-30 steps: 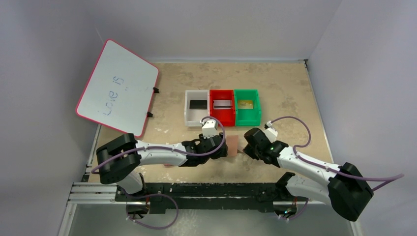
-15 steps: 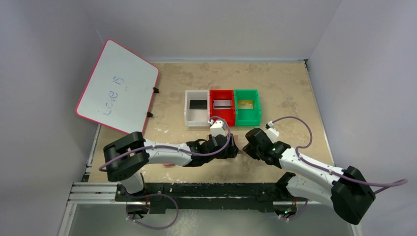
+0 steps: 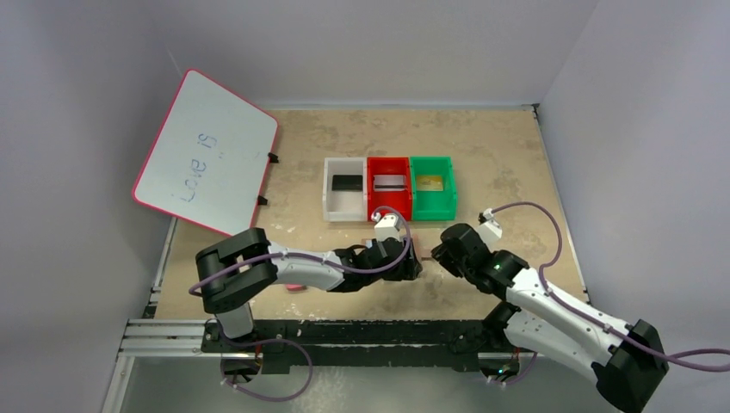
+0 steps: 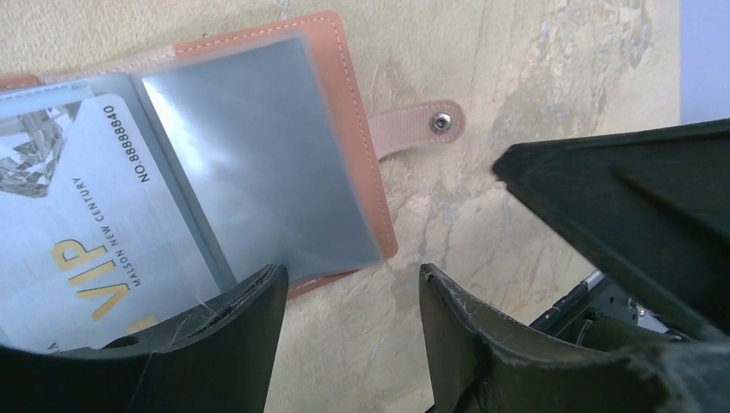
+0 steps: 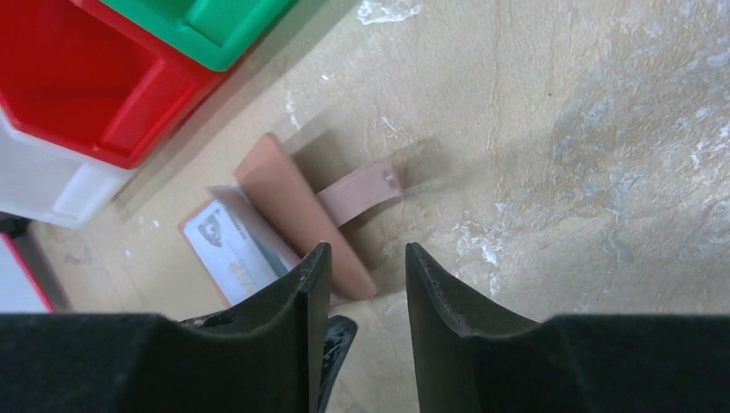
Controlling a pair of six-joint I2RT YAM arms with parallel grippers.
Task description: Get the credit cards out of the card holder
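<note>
**Condition of the item.** The card holder [image 5: 288, 211] lies open on the table [image 4: 534, 103], just in front of the red bin [image 3: 388, 209] and between your two arms. One leather cover stands tilted up, with the snap tab [image 4: 417, 129] stretched out over the bare table. In the left wrist view, one silver-grey credit card [image 4: 77, 224] sits in a clear sleeve. The neighbouring sleeve [image 4: 258, 163] looks empty.

**Handling, by judgement.** Expect the card to be light, stiff and slick, and the holder to be light enough to slide or lift with it. The sleeves are soft and glossy and will fold under pressure. Pin the leather with one arm. Take the card by whichever short edge shows at the sleeve mouth, and pull along the sleeve, not upward.

**Left gripper [image 4: 349, 284].** The jaws stand well apart and hold nothing. One finger overlaps the near edge of the card's sleeve, and the other is over bare table. Whether that finger presses on the sleeve cannot be told.

**Right gripper [image 5: 368, 258].** The jaws are partly parted and hold nothing. The raised cover's near end lies just beyond the fingertips.
</note>
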